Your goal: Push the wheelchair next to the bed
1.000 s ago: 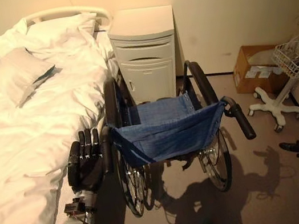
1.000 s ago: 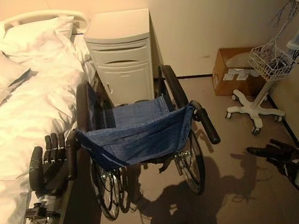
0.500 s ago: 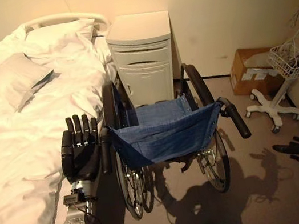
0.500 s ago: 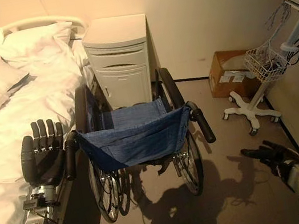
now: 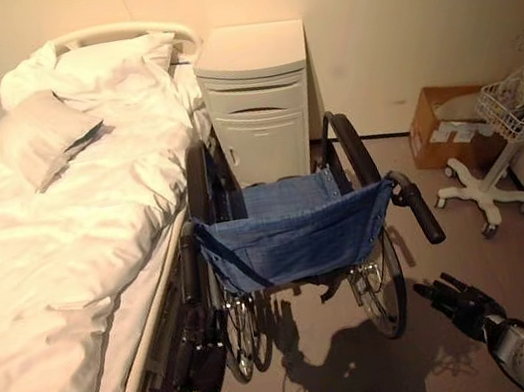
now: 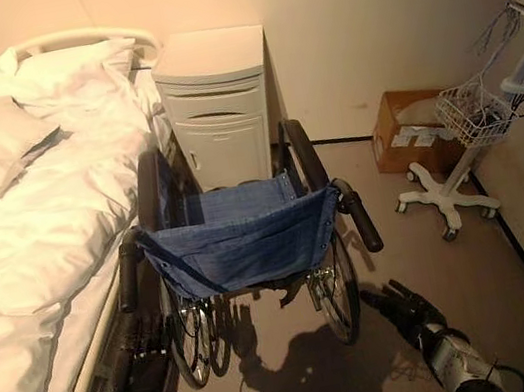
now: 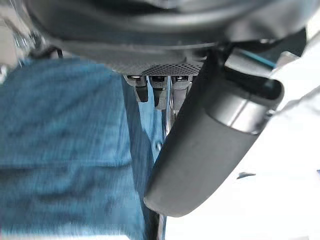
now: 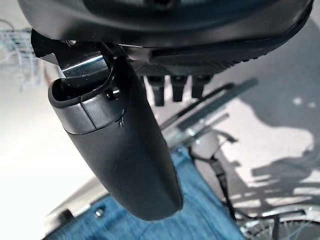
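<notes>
Judging the black-framed wheelchair with blue fabric seat (image 5: pixel 295 236) parked beside the white-sheeted bed (image 5: pixel 49 254), I hang my left hand (image 6: pixel 140 355) and right hand (image 5: pixel 458 298) low, fingers straight, holding nothing; next, grip both handles only if nudging it nearer.

Both eye views look down on the wheelchair (image 5: pixel 295 236); wrist views face its blue seat closely.

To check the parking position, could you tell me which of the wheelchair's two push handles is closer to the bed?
The robot's-left push handle, which lies right against the bed's edge; the other handle stands over open floor.
</notes>
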You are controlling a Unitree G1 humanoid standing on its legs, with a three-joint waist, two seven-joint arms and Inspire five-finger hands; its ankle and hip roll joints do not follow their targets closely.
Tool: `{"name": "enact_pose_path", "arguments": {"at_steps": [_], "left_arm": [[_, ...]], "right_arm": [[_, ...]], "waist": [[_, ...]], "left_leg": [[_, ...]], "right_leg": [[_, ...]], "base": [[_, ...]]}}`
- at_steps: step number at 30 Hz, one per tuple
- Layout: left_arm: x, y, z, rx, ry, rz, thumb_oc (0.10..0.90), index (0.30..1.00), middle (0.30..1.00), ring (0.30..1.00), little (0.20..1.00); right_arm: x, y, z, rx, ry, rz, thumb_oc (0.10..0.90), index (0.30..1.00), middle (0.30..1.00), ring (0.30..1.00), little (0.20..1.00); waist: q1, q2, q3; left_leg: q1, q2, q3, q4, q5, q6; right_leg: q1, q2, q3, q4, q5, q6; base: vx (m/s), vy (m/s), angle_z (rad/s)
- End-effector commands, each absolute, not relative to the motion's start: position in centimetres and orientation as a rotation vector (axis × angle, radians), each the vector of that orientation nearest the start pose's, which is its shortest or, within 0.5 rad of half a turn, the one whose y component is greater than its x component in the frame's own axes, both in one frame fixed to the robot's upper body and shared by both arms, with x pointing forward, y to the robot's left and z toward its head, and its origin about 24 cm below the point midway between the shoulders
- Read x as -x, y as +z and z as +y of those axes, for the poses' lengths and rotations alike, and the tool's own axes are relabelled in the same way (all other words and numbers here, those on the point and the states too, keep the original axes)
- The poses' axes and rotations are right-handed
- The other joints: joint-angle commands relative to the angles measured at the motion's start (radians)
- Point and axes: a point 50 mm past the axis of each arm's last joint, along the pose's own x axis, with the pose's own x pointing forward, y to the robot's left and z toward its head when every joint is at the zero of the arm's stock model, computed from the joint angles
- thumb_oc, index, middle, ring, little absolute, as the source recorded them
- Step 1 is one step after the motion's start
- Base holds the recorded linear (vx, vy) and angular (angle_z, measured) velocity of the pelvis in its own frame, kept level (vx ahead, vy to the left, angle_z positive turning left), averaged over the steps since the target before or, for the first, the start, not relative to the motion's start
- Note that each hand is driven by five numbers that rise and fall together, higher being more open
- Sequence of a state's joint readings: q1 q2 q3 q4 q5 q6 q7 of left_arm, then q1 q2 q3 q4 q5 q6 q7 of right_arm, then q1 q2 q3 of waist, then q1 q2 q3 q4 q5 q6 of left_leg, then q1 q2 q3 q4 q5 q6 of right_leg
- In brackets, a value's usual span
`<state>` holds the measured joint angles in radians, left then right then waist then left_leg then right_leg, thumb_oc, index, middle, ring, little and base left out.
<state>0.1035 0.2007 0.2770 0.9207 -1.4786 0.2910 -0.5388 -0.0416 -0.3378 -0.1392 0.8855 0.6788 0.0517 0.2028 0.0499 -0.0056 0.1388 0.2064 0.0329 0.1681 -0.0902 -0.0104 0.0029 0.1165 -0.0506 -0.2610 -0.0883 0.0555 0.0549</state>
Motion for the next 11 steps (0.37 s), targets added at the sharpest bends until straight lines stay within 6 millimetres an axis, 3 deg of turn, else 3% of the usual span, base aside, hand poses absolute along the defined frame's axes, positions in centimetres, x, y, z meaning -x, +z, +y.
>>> {"name": "enact_pose_path", "arguments": {"at_steps": [1,11], "left_arm": [[-15.3,-11.2,22.7,1.494,0.249,0.334,0.800,0.900,0.900,0.900,0.900],[-13.2,-13.2,18.1,1.519,0.171,0.541,0.800,0.900,0.900,0.900,0.900]], "right_arm": [[-19.9,-8.8,-27.1,-0.504,-0.258,0.511,0.800,0.900,0.900,0.900,0.900],[-16.7,-12.5,-21.6,-0.880,-0.255,0.589,0.800,0.900,0.900,0.900,0.900]], "waist": [[0.017,-0.029,-0.048],[0.007,-0.005,-0.041]], "left_leg": [[-0.035,-0.047,-0.006,0.020,-0.071,-0.006],[-0.036,-0.053,-0.008,0.025,-0.075,0.001]], "right_leg": [[0.031,-0.050,-0.032,0.082,-0.109,0.056],[0.023,-0.053,-0.025,0.088,-0.103,0.057]], "base": [[0.00,0.000,0.00],[0.00,0.000,0.00]]}}
